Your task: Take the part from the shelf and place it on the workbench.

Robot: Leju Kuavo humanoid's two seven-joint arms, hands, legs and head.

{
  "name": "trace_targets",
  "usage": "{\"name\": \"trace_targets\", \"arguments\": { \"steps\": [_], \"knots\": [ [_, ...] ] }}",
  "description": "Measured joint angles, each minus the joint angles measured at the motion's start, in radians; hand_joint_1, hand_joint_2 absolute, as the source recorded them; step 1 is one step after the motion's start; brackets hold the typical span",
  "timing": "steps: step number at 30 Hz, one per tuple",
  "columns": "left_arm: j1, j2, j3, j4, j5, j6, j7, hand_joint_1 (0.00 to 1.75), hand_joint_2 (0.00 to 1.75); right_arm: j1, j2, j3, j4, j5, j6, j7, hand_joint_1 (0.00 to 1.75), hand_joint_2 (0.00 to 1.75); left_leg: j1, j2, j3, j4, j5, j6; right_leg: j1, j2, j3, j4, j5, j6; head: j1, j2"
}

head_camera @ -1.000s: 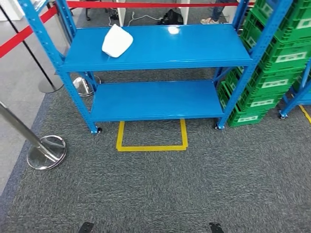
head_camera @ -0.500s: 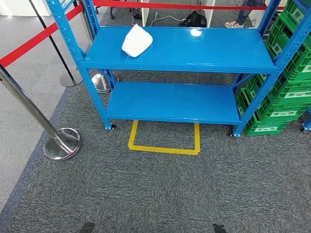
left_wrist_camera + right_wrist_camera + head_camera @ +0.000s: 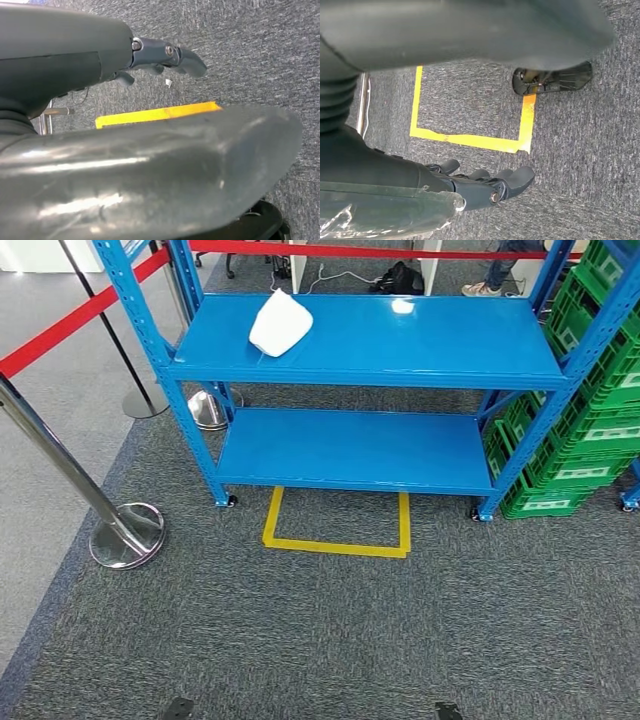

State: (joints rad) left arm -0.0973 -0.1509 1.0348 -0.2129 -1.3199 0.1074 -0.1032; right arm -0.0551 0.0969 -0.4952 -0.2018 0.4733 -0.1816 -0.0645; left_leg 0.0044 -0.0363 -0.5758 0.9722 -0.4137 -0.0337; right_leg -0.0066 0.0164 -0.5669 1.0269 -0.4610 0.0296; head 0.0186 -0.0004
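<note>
Grey carpet (image 3: 324, 640) underfoot, with paler smooth floor (image 3: 45, 430) off to the left. Blue shelf (image 3: 362, 445) dead ahead, 2 decks visible, standing on small castors. White part (image 3: 280, 323) lying on upper deck, toward its left end, reaching to the back edge; lower deck bare. Yellow tape outline (image 3: 336, 530) on carpet just in front of shelf, open on the side toward the shelf. Green crates (image 3: 596, 410) stacked right of shelf, just beside its right posts. Chrome stanchion (image 3: 113, 525) at left on round base, tilted pole; red belt (image 3: 72, 325) running behind the shelf's left posts, 2nd stanchion base (image 3: 205, 410) behind the left post. Person's legs and shoes (image 3: 490, 280) at far top, behind shelf, near a black bag (image 3: 398, 278). Left hand (image 3: 166, 57) hanging over carpet, fingers loosely extended, holding nothing. Right hand (image 3: 486, 185) likewise over carpet near tape outline, fingers slightly curled but apart, nothing held. Both hands well apart from part.
</note>
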Motion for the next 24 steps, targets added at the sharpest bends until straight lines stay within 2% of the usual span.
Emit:
{"name": "trace_targets", "arguments": {
  "steps": [2,3,5,7,9,13,18,22,24],
  "knots": [
    [0.000,0.000,0.000,0.000,0.000,0.000,0.006,0.00,1.75,0.000,0.000,0.000,0.000,-0.001,0.005,0.000,0.00,0.00,-0.001,0.000,0.000,0.000,0.000,0.000,-0.002,0.000,0.000,-0.001,0.001,0.001,0.000,0.000],
    [0.000,0.000,0.000,0.000,-0.001,0.000,0.013,0.00,1.75,0.000,0.000,0.000,0.000,-0.001,0.008,0.000,0.00,0.00,-0.002,0.000,0.000,0.000,0.000,0.000,-0.002,0.000,0.000,-0.001,0.001,0.001,0.000,0.000],
    [0.000,0.000,0.000,0.000,-0.003,0.001,0.028,0.00,1.75,0.000,0.000,0.000,0.000,-0.001,0.014,-0.001,0.00,0.87,-0.004,0.000,-0.001,0.000,0.000,0.001,-0.004,0.000,0.000,-0.001,0.002,0.003,0.000,0.000],
    [0.000,0.000,0.000,0.000,-0.004,0.001,0.035,0.00,0.87,0.000,0.000,0.000,0.000,0.000,0.015,-0.003,0.00,1.75,-0.005,0.000,-0.001,0.000,0.001,0.002,-0.005,0.000,0.000,-0.001,0.002,0.003,0.000,0.000],
    [0.001,0.000,-0.001,0.000,0.002,0.004,0.035,0.00,0.00,0.001,0.000,0.000,0.000,0.001,0.013,-0.007,0.00,1.75,-0.005,0.000,-0.001,0.001,0.001,0.002,-0.005,0.000,0.000,-0.001,0.003,0.004,0.000,0.000],
    [0.015,0.006,-0.041,-0.002,0.091,0.010,0.028,0.00,0.00,0.012,-0.001,0.017,-0.004,-0.014,0.005,-0.017,0.00,0.00,-0.005,0.000,-0.001,0.001,0.000,0.002,-0.006,0.000,0.000,-0.002,0.003,0.004,0.000,0.000],
    [0.039,0.021,-0.132,-0.012,0.235,0.001,0.029,0.00,0.00,0.030,-0.005,0.057,-0.015,-0.065,0.020,-0.011,0.00,0.00,-0.005,0.000,-0.001,0.001,0.000,0.002,-0.005,0.000,0.000,-0.002,0.003,0.004,0.000,0.000],
    [0.060,0.033,-0.219,-0.025,0.352,-0.009,0.037,0.00,0.00,0.048,-0.012,0.097,-0.030,-0.109,0.036,-0.004,0.00,1.75,-0.005,0.000,-0.001,0.001,0.000,0.003,-0.005,0.000,0.000,-0.002,0.003,0.004,0.000,0.000],
    [0.071,0.040,-0.262,-0.032,0.407,-0.015,0.041,0.00,0.00,0.057,-0.016,0.117,-0.037,-0.129,0.044,0.000,0.00,1.75,-0.005,0.000,-0.001,0.001,0.000,0.003,-0.005,0.000,0.000,-0.002,0.003,0.004,0.000,0.000]
  ]
}}
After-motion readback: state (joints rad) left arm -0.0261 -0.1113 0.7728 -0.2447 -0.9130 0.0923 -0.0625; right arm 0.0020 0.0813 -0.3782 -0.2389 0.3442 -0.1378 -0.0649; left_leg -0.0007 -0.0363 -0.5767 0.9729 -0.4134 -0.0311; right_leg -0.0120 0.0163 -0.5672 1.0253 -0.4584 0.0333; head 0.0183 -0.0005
